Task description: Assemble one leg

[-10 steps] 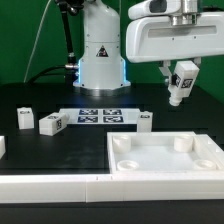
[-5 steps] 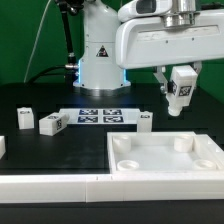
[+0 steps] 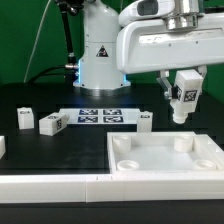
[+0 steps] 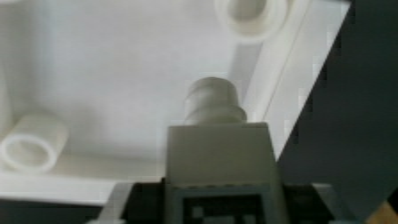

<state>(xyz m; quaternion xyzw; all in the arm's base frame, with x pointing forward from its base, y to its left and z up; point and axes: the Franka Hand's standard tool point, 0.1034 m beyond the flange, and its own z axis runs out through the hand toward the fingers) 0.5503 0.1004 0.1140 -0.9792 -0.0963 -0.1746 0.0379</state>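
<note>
The leg [image 3: 187, 98] hangs in the air above the far corner of the large white square piece [image 3: 165, 160], on the exterior view's right. The gripper [image 3: 186, 80] is clamped on its upper part. Compared with a second ago, it sits slightly lower and farther to the exterior view's right, and its tilt has straightened. Its long axis is now nearly vertical, with the tag facing the camera. In the wrist view its narrow peg end [image 4: 214, 97] points down at the piece's floor between round sockets [image 4: 36, 140]. The marker board [image 3: 100, 115] lies well apart on the black table [image 3: 40, 150].
</note>
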